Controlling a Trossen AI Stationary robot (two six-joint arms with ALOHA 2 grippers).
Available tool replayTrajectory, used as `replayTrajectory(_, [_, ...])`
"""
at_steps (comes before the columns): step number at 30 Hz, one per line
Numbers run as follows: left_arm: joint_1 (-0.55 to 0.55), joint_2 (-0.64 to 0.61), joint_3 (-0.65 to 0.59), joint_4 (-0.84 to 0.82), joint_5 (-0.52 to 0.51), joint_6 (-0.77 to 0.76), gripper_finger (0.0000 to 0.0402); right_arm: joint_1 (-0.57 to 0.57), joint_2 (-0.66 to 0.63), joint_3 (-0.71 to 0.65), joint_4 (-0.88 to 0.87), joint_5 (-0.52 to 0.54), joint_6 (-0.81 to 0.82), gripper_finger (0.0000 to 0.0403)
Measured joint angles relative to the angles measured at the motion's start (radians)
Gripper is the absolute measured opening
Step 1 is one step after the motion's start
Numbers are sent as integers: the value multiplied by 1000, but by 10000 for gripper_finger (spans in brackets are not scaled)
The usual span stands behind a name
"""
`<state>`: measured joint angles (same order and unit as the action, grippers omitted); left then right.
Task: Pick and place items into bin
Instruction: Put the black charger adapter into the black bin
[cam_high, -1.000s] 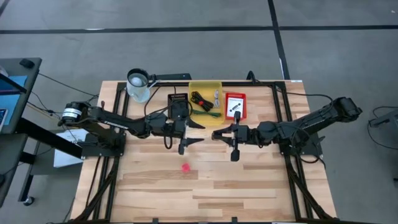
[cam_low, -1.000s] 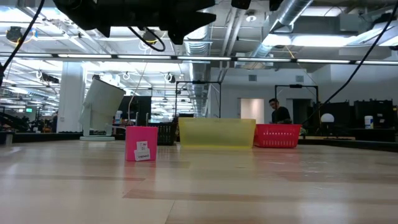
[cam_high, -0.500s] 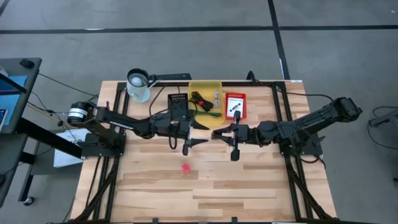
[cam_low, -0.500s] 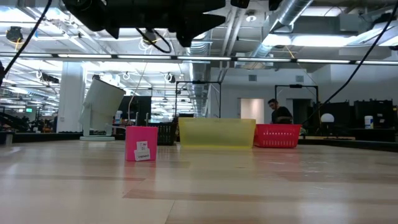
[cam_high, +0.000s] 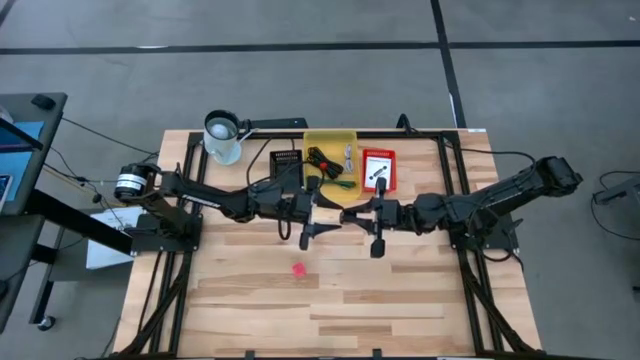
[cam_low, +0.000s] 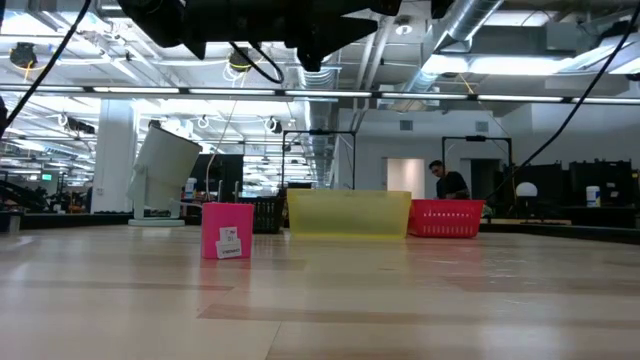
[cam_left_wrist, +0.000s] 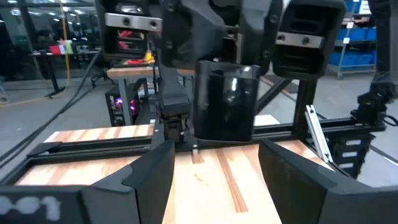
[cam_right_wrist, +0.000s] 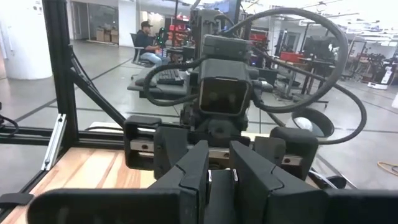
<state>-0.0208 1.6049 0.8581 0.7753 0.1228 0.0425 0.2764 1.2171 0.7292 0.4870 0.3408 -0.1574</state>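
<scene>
Stretching across the wooden table (cam_high: 400, 300), both arms meet near its middle, facing each other. Left gripper (cam_high: 322, 213) hangs with fingers spread wide and empty, just in front of the yellow bin (cam_high: 331, 142); right gripper (cam_high: 352, 214) is closed on something. Black coiled cable (cam_high: 320, 160) and green stick (cam_high: 343, 184) lie in the bin. The tiny pink-red cube (cam_high: 298, 268) sits alone on the table

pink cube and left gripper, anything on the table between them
Nothing: in the high view only bare wood separates the pink cube from the open left gripper.
</scene>
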Motion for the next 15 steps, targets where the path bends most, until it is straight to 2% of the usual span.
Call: replayTrajectory(15, [0, 1, 51, -6, 7, 31, 225, -11, 0, 0, 9, -4, 0, 55])
